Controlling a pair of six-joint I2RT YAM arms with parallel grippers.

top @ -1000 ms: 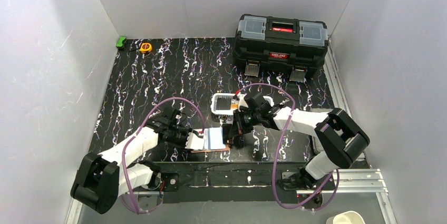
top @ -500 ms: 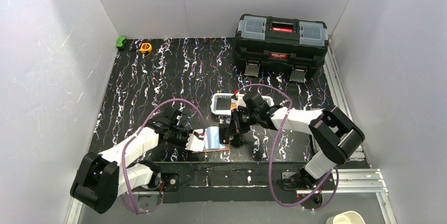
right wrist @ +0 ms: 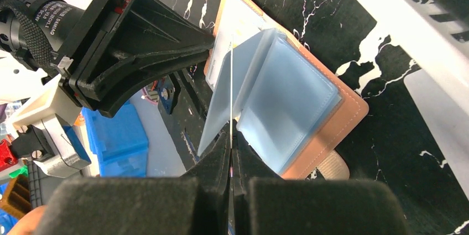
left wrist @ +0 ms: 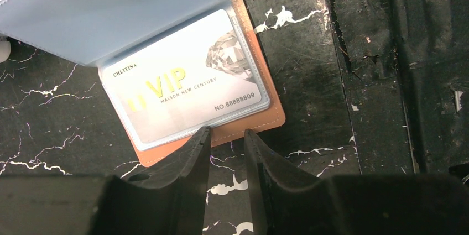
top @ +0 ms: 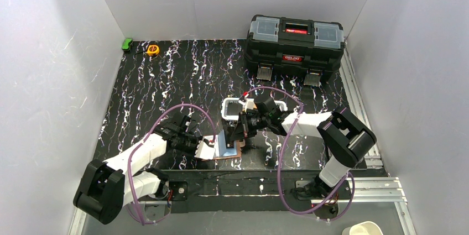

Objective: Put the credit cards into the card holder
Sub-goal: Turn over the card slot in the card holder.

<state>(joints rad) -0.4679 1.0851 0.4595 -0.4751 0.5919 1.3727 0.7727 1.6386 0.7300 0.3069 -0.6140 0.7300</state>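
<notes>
We judge it partway | card holder [right wrist: 332, 130] open at the surface's near edge, VIP card [left wrist: 188, 88] sleeved | our right fingers [right wrist: 251, 166] clamp a second card [right wrist: 231, 91] edge-on at a sleeve | left fingers [left wrist: 193, 152] slightly apart, tips against its edge

Top external is looking steeply down from high at the near side, far off, covering the whole table [top: 166, 80]. Wrist cameras are looking along their own fingers [left wrist: 188, 174], very close. All three are sharing the open card holder [top: 229, 156].
</notes>
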